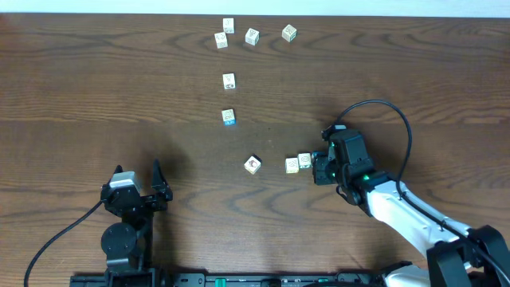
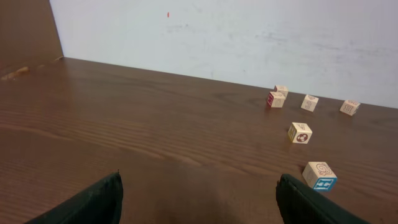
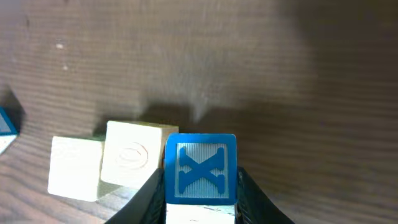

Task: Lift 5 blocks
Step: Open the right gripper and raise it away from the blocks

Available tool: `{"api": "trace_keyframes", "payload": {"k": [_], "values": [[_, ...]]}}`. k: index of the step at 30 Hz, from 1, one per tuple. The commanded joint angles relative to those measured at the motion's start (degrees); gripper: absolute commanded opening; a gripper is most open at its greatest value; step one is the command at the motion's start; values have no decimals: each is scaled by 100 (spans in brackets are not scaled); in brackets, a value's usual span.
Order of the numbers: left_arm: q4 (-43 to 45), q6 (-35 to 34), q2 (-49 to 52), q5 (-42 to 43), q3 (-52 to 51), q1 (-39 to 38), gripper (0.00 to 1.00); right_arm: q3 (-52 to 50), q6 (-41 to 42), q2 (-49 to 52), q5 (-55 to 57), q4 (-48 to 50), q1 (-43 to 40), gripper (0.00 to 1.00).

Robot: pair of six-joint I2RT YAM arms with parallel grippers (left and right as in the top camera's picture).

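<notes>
Pinching the blue X block [image 3: 200,168] between the part-closed fingers of the right claw [image 3: 199,202]. Just beside that block, touching each other, two cream blocks [image 3: 130,155]. Holding nothing in the left claw [image 2: 199,208], spread wide, well apart from that block.

A dark brown wooden table [image 1: 96,96] with clear grain and a soft satin sheen, smooth to the eye. Small blocks [image 1: 229,80] on it look like pale bare wood, matt, with printed faces. One blue-faced block [image 3: 200,168] has a finely ridged print with a blue X; a cream block [image 3: 132,155] has a smooth, dull face and a faint stamped mark. The left gripper [image 2: 199,179] has fingers [image 2: 93,202] of matt black plastic. The right arm [image 1: 394,209] has a white, slightly glossy plastic shell. The wall [image 2: 249,37] is matt white, faintly scuffed.
</notes>
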Motion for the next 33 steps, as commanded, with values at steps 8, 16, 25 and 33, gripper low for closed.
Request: {"api": "trace_keyframes", "payload": {"k": [8, 16, 25, 33], "values": [[-190, -26, -15, -52, -114, 20, 79, -13, -175, 85, -140, -35, -20, 27], [-190, -26, -15, -55, -114, 20, 79, 0, -92, 83, 52, -42, -24, 30], [-190, -26, -15, -52, -114, 20, 79, 7, -90, 76, 48, -44, -24, 50], [-190, -26, -15, -52, -114, 20, 79, 76, -90, -90, 52, -63, -24, 52]]}}
